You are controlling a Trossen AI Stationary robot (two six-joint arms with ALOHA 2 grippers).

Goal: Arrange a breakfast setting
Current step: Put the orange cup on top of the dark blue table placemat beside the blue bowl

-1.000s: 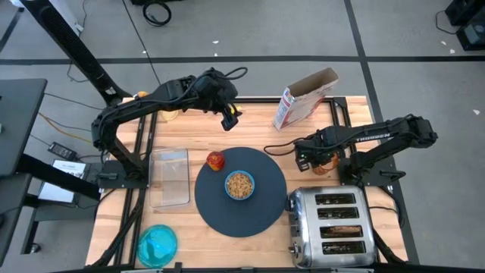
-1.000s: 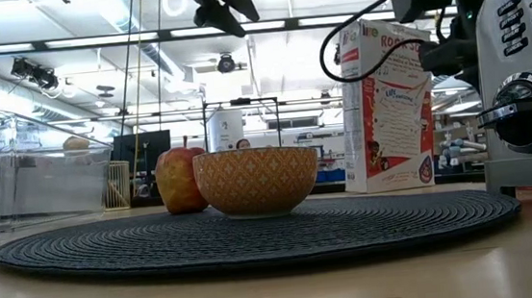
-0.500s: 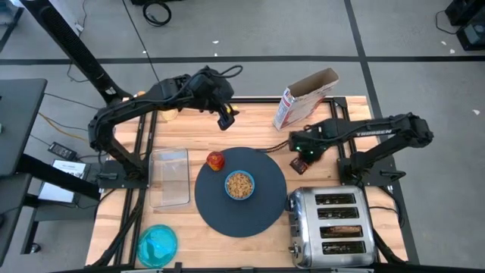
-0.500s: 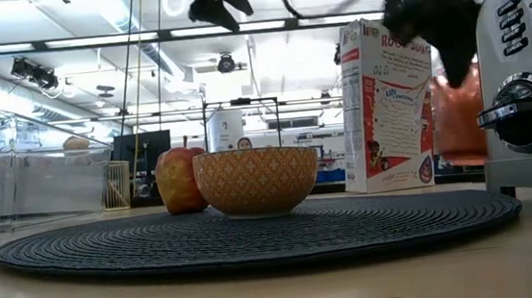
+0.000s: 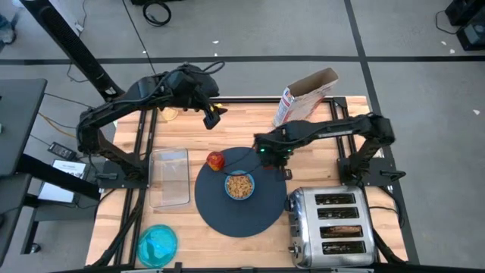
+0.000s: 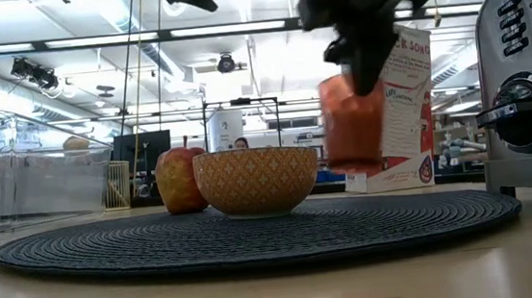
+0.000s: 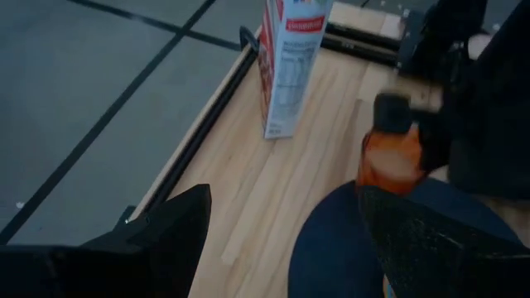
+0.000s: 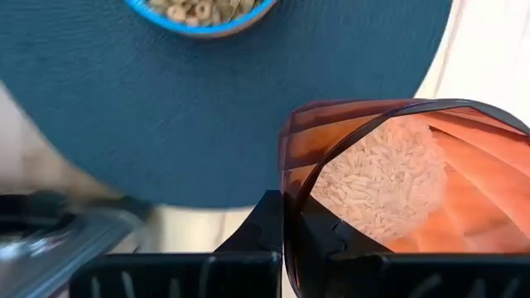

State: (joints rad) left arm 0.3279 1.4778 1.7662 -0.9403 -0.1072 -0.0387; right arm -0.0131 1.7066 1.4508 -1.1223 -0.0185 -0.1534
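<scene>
Right arm stretched from its base at my 3 o'clock toward table centre, forearm nearly level, elbow raised near the far right edge. Right gripper (image 5: 271, 154) hangs just above the table's middle, a touch toward 1 o'clock, wrist turned down. Its fingers (image 8: 269, 223) are clamped on the orange cup (image 6: 353, 122), which I see lifted clear of the surface in the low view, hanging roughly upright.

Left arm folded back at 10 o'clock, shoulder at the left edge, elbow high, forearm running toward 11 o'clock. Left gripper (image 5: 211, 117) hovers above the far side of the table, fingers (image 7: 170, 232) spread wide, holding nothing.
</scene>
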